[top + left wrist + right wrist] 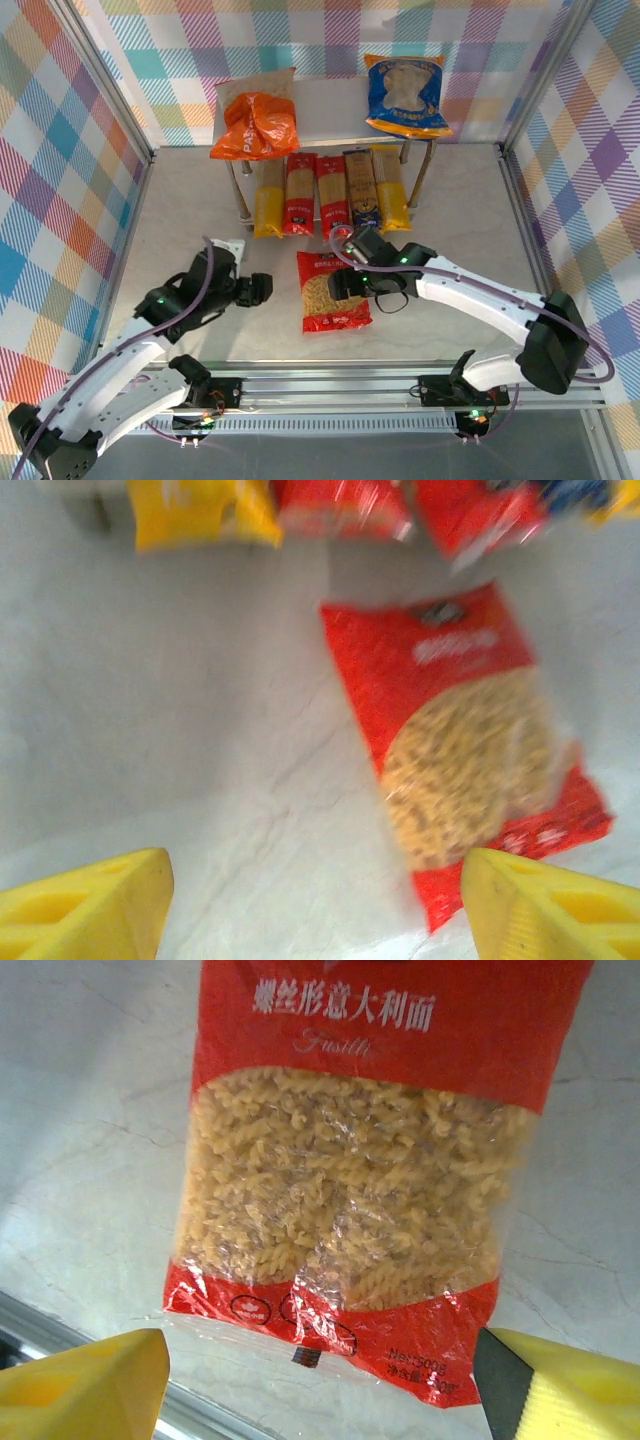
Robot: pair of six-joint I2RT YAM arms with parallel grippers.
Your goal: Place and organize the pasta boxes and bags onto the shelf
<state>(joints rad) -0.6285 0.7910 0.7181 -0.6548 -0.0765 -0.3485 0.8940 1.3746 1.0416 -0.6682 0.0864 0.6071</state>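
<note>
The red bag (333,291) of short pasta lies flat on the table in front of the shelf (330,105). My right gripper (352,281) hovers open over the bag's right side; in the right wrist view its fingers (322,1360) straddle the bag's (350,1190) lower end. My left gripper (257,290) is open just left of the bag, nothing between its fingers (315,880), with the bag (460,750) blurred to the right. An orange bag (255,125) and a blue bag (405,95) sit on the shelf top. Several pasta boxes (333,192) lie side by side under it.
Checked walls close in the table on the left, right and back. A metal rail (330,385) runs along the near edge by the arm bases. Bare tabletop (190,210) stretches to the left of the shelf.
</note>
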